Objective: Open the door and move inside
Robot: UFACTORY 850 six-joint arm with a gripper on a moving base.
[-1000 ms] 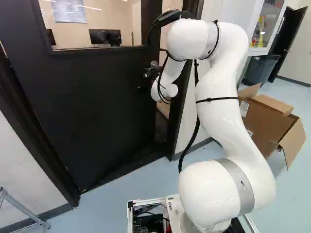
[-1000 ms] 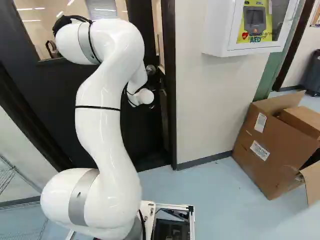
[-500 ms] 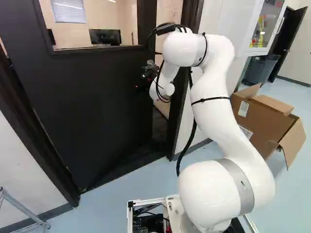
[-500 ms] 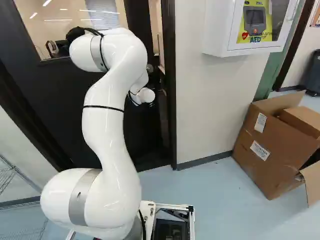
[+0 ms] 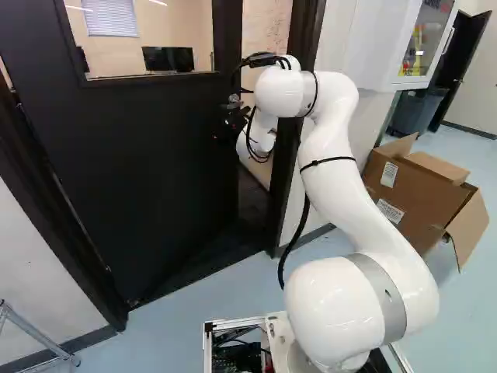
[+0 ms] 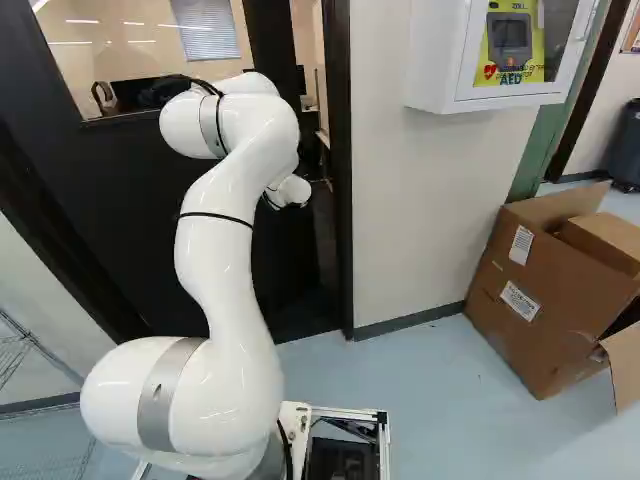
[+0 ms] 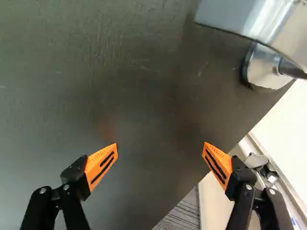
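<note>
"AED" on yellow cabinet sign (image 6: 520, 76)

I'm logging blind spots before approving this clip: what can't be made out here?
- Wrist view: far end of the silver metal lever, cut off by the edge.
- Right base view: black two-fingered tool, hidden behind the white jointed arm.
- Left base view: top of the black windowed door, cut off; any tool contact, too small and dark.

Beyond the jaws, a monitor (image 5: 168, 59) and a blind (image 5: 111, 17) are seen; right of the jaws, a cabinet (image 6: 430, 60) is mounted on the wall (image 6: 425, 200), a cardboard box (image 6: 510, 290) set on blue floor (image 6: 420, 410).
</note>
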